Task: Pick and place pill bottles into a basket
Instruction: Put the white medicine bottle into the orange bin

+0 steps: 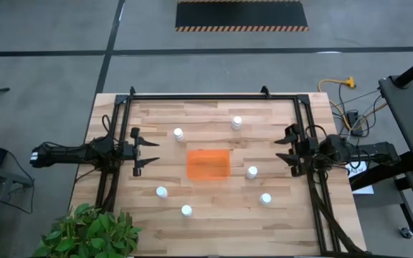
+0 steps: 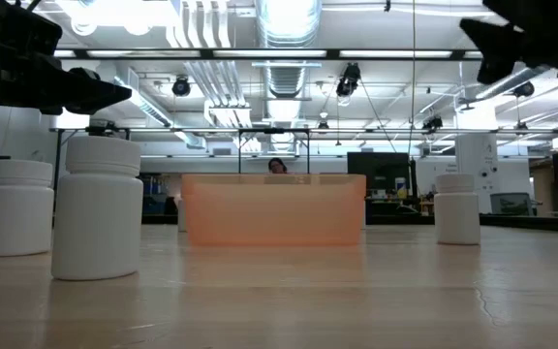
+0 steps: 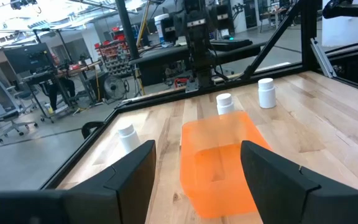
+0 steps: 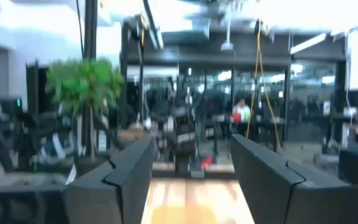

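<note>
Basket, shallow orange plastic rectangle (image 1: 208, 164), empty; six small white cylindrical pill bottles (image 1: 252, 172) stand around it. Left end effector (image 1: 151, 150) and right end effector (image 1: 279, 149) flank it, fingers apart, holding nothing.

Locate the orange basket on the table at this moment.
In the high view the basket sits near the table's middle, between the two arms, empty, with a pill bottle standing just off its right side.
</note>
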Controlling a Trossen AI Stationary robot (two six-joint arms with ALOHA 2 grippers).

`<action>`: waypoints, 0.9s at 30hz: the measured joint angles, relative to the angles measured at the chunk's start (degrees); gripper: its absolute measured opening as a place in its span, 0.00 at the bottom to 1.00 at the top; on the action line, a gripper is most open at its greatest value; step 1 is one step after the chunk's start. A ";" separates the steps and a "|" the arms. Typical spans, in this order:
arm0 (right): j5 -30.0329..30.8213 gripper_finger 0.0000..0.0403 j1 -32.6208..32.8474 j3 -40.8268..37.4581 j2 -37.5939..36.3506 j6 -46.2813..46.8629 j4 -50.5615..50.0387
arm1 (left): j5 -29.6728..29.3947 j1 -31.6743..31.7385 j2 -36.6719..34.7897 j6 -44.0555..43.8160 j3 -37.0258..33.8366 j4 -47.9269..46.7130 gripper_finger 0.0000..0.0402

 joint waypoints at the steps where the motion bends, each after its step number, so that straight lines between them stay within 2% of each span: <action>1: -0.01 0.51 0.00 0.00 0.00 -0.10 1.47 | 0.00 0.00 0.00 -0.02 0.00 0.00 0.54; 5: -0.72 0.51 0.00 0.00 0.00 0.15 6.54 | -0.02 0.02 0.00 -0.02 0.00 -0.02 0.54; 9: -4.53 0.51 0.00 0.00 0.00 0.24 11.47 | -0.01 0.01 0.00 -0.02 0.00 -0.02 0.54; 14: -8.87 0.51 0.02 0.00 0.00 0.26 22.41 | 0.00 0.01 0.00 -0.01 0.00 -0.02 0.54; 18: -9.17 0.51 0.02 0.05 -0.02 -0.84 29.64 | -0.02 0.00 0.00 -0.01 0.00 -0.02 0.54; 27: -9.23 0.51 0.02 5.54 -0.01 -5.32 30.27 | -0.02 0.01 0.00 -0.02 0.00 -0.02 0.54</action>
